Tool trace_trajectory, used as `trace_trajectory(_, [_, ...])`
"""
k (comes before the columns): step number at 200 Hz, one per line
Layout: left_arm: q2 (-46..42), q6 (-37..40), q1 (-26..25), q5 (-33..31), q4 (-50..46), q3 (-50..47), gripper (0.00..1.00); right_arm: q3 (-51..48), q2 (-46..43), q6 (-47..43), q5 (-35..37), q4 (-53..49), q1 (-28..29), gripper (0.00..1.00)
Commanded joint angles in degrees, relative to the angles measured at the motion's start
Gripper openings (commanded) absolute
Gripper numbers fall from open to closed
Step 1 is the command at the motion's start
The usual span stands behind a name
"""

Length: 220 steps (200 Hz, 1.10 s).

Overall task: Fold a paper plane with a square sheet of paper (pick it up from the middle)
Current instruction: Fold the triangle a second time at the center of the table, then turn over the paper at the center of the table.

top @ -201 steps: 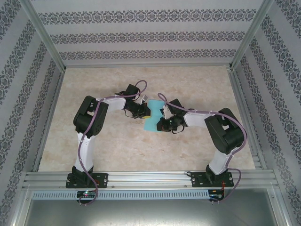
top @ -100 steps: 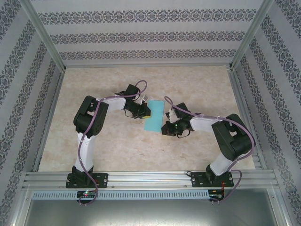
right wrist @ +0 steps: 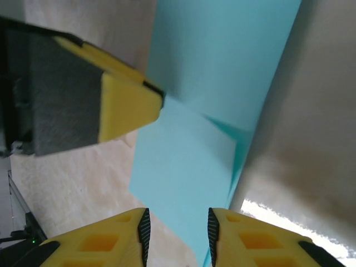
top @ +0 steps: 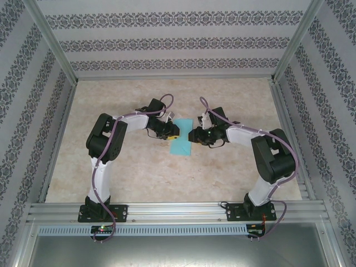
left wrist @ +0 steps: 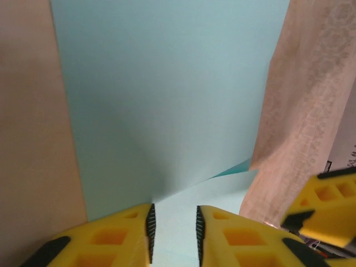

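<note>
While the folded square sheet of paper [top: 181,146] is lying flat on the table [top: 139,178], the left gripper [top: 173,132] is sitting at its left edge, the right gripper [top: 193,135] at its right. Both are gaping slightly, clamping nothing.

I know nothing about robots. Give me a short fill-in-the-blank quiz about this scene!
The thin turquoise folded paper sheet lies on the beige marbled ___. It sits ___ the left gripper and the right gripper. Both grippers have ___ plastic fingers.
Missing words: table; between; yellow.
</note>
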Motion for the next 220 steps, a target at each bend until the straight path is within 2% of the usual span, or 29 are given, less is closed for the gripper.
trace_trajectory(1, [-3.63,1.16,0.27,-1.02,-3.33,1.0,0.34,3.2,2.21,-2.98,-0.86,-2.01,-0.75,0.36])
trace_trajectory(18, [-4.97,1.33,0.28,-1.24,-3.63,1.0,0.4,4.73,2.99,-3.29,-1.82,-1.48,-0.78,0.4])
trace_trajectory(59, [-7.01,3.94,0.28,-3.3,-7.25,1.7,0.46,8.96,6.02,-5.46,-2.09,-3.31,-0.93,0.41])
trace_trajectory(118, [-10.28,6.61,0.27,-5.53,-9.9,-0.42,0.56,12.37,8.1,-10.55,2.48,-7.81,-1.71,0.45])
trace_trajectory(176, [-13.08,4.87,0.28,-3.99,-5.49,-5.77,0.6,13.62,11.89,-12.77,-3.43,-9.62,-1.29,0.44])
trace_trajectory(220, [-13.12,3.32,0.24,-2.34,-1.91,-8.1,0.61,11.61,10.89,-12.56,-7.76,-7.83,-1.19,0.42])
